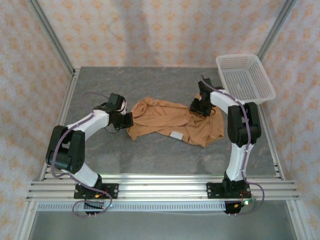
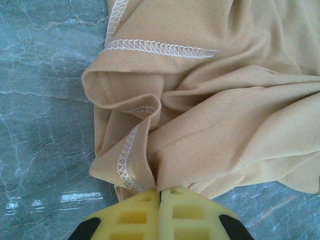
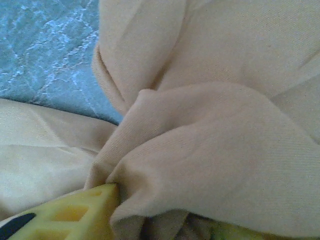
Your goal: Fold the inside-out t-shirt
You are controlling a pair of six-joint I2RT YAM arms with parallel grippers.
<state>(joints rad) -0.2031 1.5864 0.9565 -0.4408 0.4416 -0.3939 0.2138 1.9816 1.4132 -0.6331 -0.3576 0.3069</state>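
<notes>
**Top external view.** The inside-out t-shirt (image 1: 172, 121) is found crumpled near the middle of the grey bench (image 1: 150, 155), spread more from left to right than from front to back. A small white label (image 1: 176, 135) is seen on its near edge. The left tool (image 1: 127, 120) is set against the shirt's left edge. The right tool (image 1: 199, 107) is set against its far right part. A white basket (image 1: 245, 77) is placed at the far right corner of the bench, apart from the shirt.

**Left wrist view.** The left tool (image 2: 160, 192) is seen with its yellow fingers (image 2: 132, 215) pressed together, and a fold of the shirt (image 2: 225, 115) is pinched between their tips. White seam stitching (image 2: 160, 48) is exposed on the cloth. The bench (image 2: 40, 125) is visible to the left of the shirt.

**Right wrist view.** The right tool (image 3: 160, 220) is largely covered by cloth. One yellow finger (image 3: 75, 215) is visible at lower left. A thick bunch of the shirt (image 3: 210, 150) is gathered against it but not yet gripped, with folds drawn towards the finger.
</notes>
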